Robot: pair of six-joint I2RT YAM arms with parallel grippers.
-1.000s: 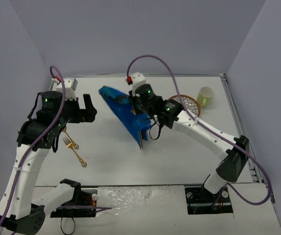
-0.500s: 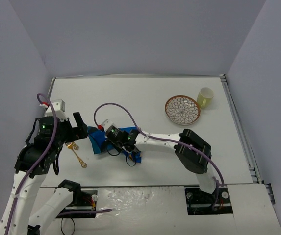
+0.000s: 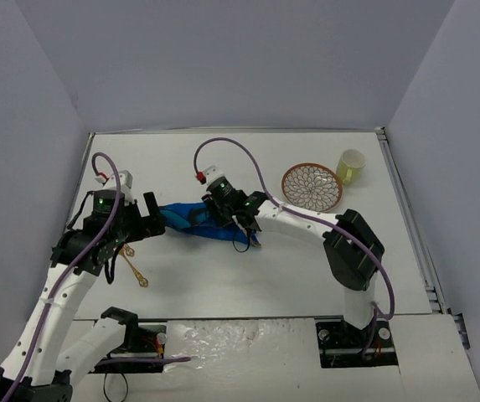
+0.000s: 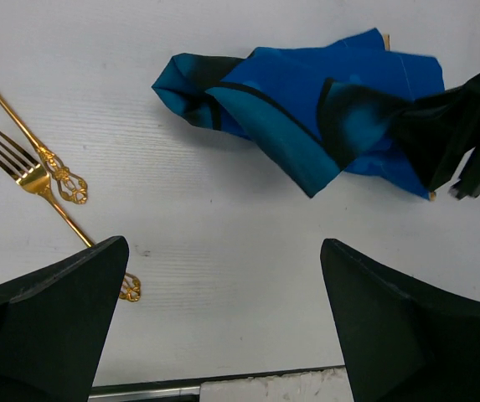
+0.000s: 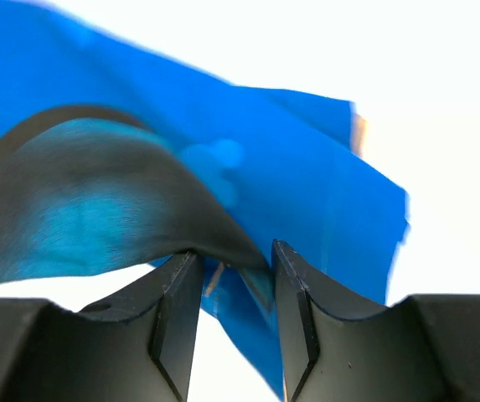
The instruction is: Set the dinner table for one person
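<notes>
Lying crumpled on dinner table (image 3: 223,159), placemat (image 4: 307,109); left gripper (image 4: 223,247) wide, empty; right gripper (image 5: 235,255) slightly parted astride.

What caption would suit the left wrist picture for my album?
Crumpled blue placemat on the white table, gold fork and spoon beside it, seen from the open left hand.

The right gripper (image 5: 229,251) has two black fingers (image 5: 172,318) near the bottom of this view. They stand a little apart. A blue mat (image 5: 307,184) lies crumpled just past them. One dark fold of the mat curves down from the left and ends right at the tips, touching both. More blue shows through the gap. A thin tan edge peeks out on the mat's far right side. The white table (image 5: 441,100) shows beyond.
</notes>
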